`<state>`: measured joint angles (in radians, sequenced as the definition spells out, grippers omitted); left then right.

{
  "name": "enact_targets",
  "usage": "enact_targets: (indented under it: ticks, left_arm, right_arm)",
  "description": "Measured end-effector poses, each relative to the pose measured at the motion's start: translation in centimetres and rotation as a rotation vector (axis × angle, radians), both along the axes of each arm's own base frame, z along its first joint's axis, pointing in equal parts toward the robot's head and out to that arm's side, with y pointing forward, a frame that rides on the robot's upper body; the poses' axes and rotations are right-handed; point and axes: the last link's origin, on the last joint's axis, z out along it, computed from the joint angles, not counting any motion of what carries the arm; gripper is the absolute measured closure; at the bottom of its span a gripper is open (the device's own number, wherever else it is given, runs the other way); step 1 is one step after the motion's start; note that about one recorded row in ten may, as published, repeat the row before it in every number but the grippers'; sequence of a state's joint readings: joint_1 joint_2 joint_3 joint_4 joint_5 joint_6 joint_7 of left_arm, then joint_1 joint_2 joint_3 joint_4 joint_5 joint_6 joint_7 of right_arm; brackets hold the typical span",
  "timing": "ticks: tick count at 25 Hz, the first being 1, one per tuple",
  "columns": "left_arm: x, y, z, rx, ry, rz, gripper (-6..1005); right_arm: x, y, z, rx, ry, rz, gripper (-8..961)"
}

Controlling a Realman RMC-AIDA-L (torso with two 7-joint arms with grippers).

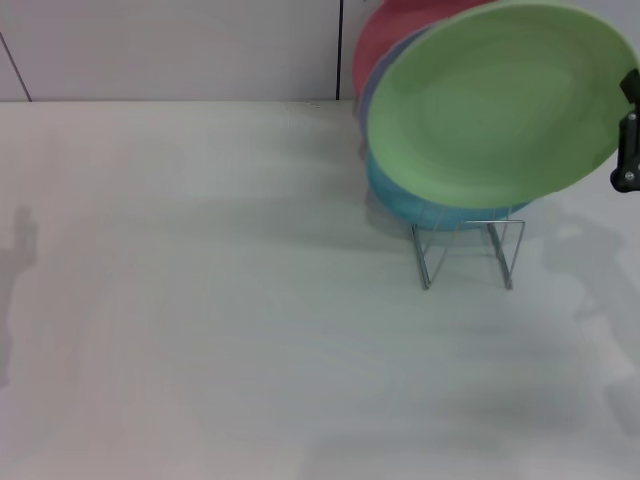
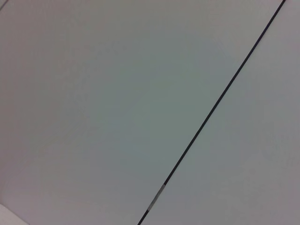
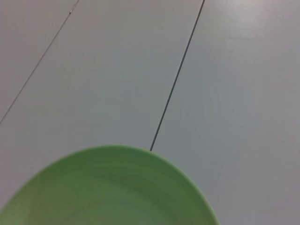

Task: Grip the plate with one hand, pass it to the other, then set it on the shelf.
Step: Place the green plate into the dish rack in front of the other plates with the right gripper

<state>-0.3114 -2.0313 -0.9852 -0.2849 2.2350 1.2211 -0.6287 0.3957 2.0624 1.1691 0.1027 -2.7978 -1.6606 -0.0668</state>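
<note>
In the head view the right gripper (image 1: pixel 629 130) enters at three o'clock and meets the rim of the light green plate (image 1: pixel 500 105); whether its fingers clamp the rim cannot be told. The plate hangs tilted above the wire shelf (image 1: pixel 468 252), before turquoise (image 1: pixel 440 212), lavender (image 1: pixel 372 90) and red plates (image 1: pixel 390 35). The right wrist view shows the green plate (image 3: pixel 112 187) against wall panels (image 3: pixel 117 70); the left wrist view shows only wall (image 2: pixel 93 103).

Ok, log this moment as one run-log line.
stage: carrying to rack | light green plate: held tilted above wire rack | right gripper: at plate's rim | left gripper: out of view | rack: other plates behind
</note>
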Motion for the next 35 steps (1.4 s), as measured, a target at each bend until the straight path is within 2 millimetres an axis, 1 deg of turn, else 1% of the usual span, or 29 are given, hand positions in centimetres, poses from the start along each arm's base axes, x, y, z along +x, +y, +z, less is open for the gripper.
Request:
enact_targets:
  ticks: [7, 17, 35]
  left_arm:
    - [0.2, 0.0, -0.4, -0.004, -0.008, -0.004, 433]
    - [0.4, -0.1, -0.7, -0.013, -0.010, -0.007, 433]
    - [0.4, -0.2, -0.8, -0.034, -0.034, -0.026, 432]
  right_arm:
    - [0.6, 0.0, 0.1, -0.013, -0.039, -0.015, 935]
    - [0.9, -0.1, 0.0, -0.026, -0.072, -0.016, 934]
    - [1.6, -0.4, -0.1, -0.014, -0.133, -0.040, 935]
